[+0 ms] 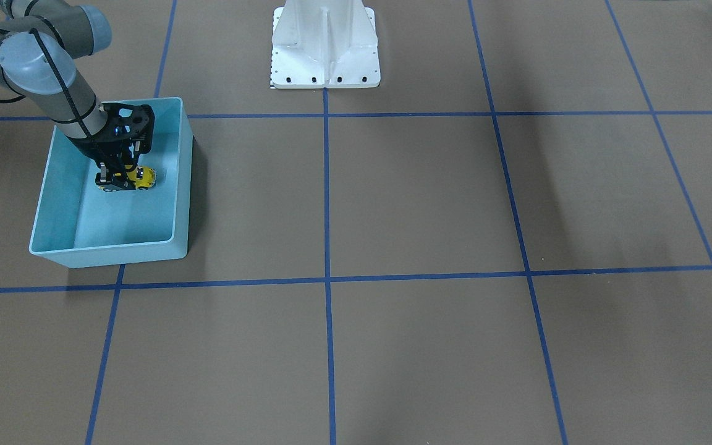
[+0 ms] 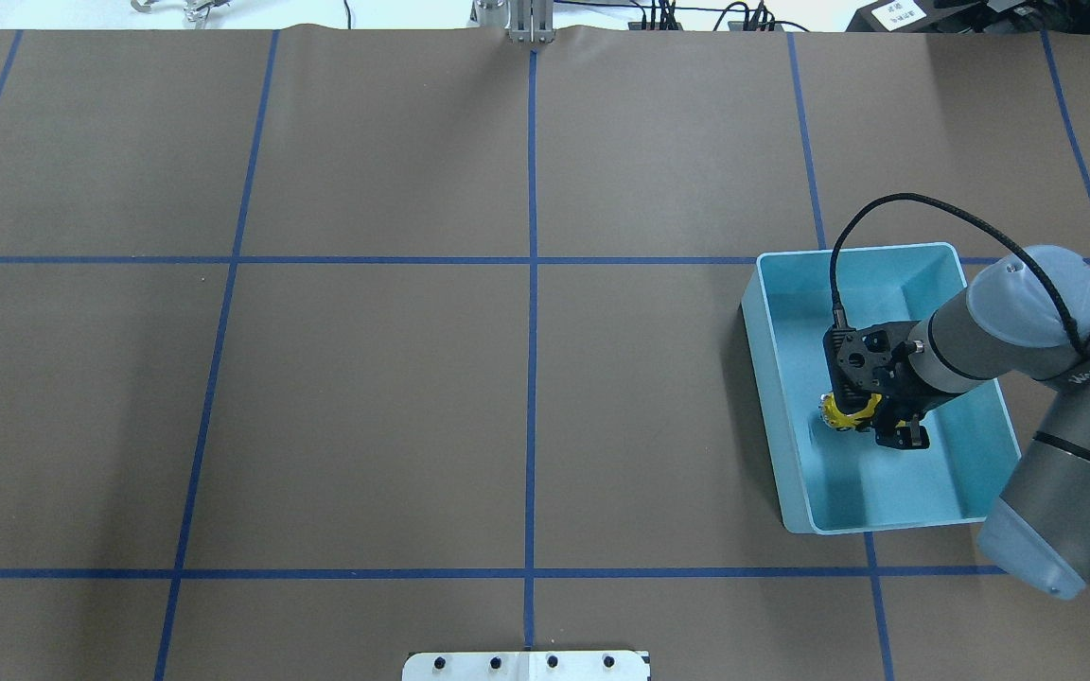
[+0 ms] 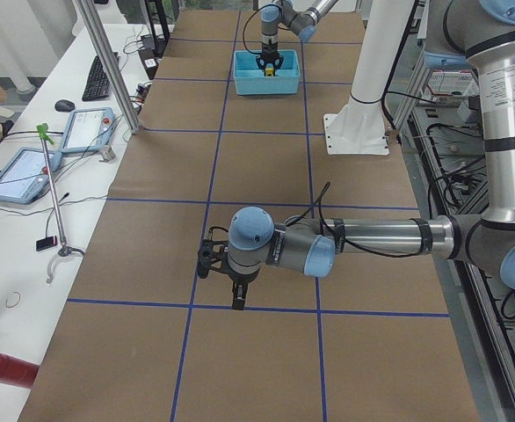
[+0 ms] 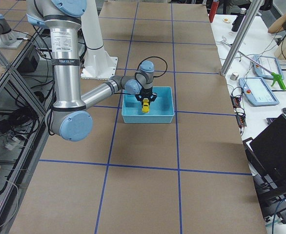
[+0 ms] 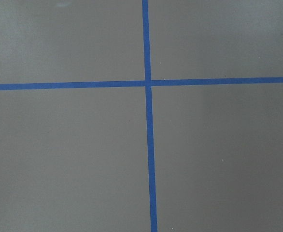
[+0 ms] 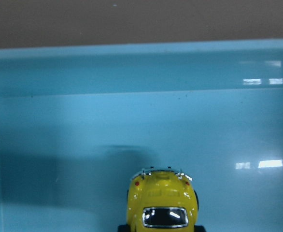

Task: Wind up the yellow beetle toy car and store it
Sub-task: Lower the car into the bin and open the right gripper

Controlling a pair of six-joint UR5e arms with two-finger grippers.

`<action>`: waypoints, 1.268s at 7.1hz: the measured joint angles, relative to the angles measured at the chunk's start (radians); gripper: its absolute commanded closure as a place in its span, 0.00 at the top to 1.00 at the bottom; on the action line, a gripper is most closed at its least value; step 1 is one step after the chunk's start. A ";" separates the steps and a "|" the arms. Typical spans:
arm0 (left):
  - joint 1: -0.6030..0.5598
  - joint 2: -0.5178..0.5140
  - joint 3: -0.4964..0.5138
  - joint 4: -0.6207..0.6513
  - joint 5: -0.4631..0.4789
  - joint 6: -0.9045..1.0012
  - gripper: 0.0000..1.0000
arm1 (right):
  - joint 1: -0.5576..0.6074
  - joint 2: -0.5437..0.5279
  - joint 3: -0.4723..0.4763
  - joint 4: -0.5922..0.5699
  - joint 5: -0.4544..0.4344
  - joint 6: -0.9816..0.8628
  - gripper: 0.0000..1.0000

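The yellow beetle toy car (image 1: 143,178) is inside the light blue bin (image 1: 109,248), just over its floor. My right gripper (image 1: 122,180) reaches down into the bin and is shut on the car's body. From overhead the car (image 2: 840,412) sticks out to the left of the gripper (image 2: 876,421). In the right wrist view the car (image 6: 162,200) shows at the bottom edge with the bin wall (image 6: 141,67) behind it; the fingertips just show on both sides of it. My left gripper (image 3: 231,286) hangs over bare table far from the bin; I cannot tell its jaw state.
The white robot base (image 1: 325,46) stands at the table's middle back edge. Blue tape lines (image 5: 148,145) cross the brown table. The bin also shows in the overhead view (image 2: 772,397) near the right side and in the right exterior view (image 4: 148,117).
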 measured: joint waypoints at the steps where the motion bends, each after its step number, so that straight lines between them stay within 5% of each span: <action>1: 0.000 0.000 0.000 0.000 0.000 0.000 1.00 | -0.004 -0.006 0.004 0.007 -0.001 0.008 1.00; 4: 0.000 0.000 0.000 0.000 0.000 0.000 1.00 | 0.035 -0.042 0.092 0.039 0.037 0.034 1.00; 9: 0.000 -0.001 -0.001 0.000 0.000 0.000 1.00 | 0.420 -0.098 0.316 -0.153 0.230 0.346 1.00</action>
